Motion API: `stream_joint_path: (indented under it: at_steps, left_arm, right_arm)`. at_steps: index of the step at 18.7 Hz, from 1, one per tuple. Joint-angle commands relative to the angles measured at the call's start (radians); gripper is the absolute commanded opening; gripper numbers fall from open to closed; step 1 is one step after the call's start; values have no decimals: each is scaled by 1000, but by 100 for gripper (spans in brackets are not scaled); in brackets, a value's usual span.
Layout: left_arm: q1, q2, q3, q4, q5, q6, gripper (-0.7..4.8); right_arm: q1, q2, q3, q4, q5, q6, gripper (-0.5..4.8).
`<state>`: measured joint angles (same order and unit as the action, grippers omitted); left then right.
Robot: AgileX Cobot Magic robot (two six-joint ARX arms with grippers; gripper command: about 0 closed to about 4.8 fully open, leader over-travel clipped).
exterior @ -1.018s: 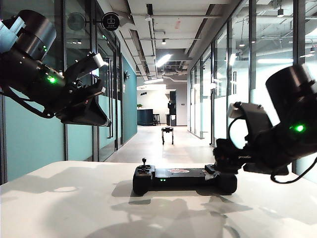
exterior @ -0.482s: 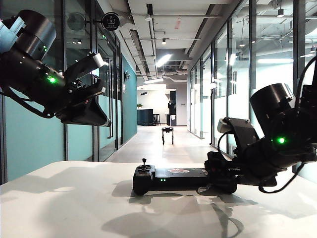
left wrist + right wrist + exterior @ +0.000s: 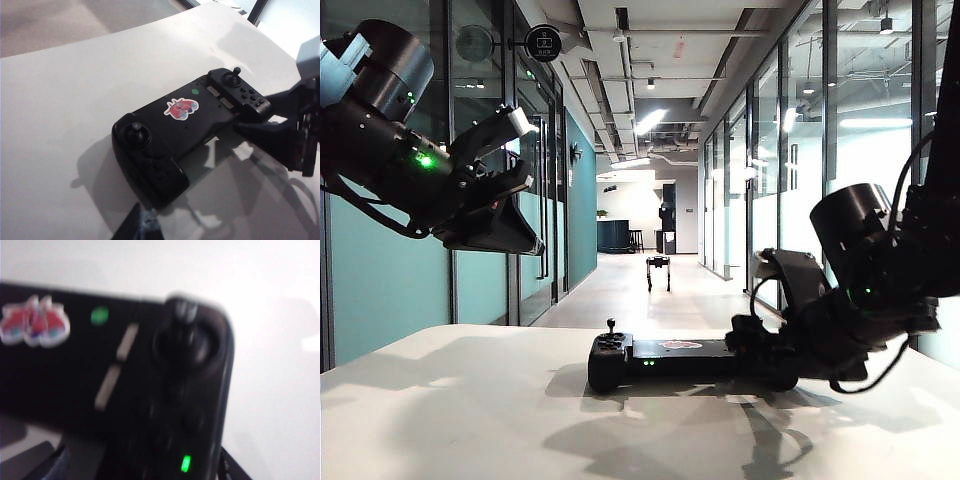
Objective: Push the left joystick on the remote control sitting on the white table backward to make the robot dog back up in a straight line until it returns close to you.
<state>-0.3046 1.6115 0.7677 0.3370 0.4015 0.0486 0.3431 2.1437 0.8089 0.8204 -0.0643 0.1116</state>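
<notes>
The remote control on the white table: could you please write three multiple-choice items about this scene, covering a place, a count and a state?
1. Where is the robot dog?
A. On the white table
B. On the corridor floor beyond the table
C. Held by an arm

2. How many sticks does the remote control have?
A. One
B. Four
C. Two

3. How is the right end effector?
A. Open, low at the remote's right end
B. Shut on a stick
C. Raised high above the table

Answers:
1 B: the exterior view shows it standing far down the corridor.
2 C: the left wrist view shows one stick at each end.
3 A: its fingers stand apart beside that end, gripping nothing. The left end effector hangs open, high over the table's left side.
</notes>
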Motion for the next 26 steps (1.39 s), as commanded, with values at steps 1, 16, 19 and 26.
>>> stream_joint_path:
  at_steps: [1, 16, 19, 26]
  left_arm:
    - [0, -3, 4, 9, 7, 0, -6]
    - [0, -3, 4, 9, 7, 0, -6]
    - [0, -3, 4, 9, 7, 0, -6]
    - [0, 3, 4, 9, 8, 0, -6]
  right_arm:
    - [3, -3, 18, 16, -18, 1, 368]
    - [6, -3, 23, 21, 34, 1, 210]
    - [26, -3, 23, 29, 99, 2, 210]
    - [104, -3, 23, 66, 254, 37, 209]
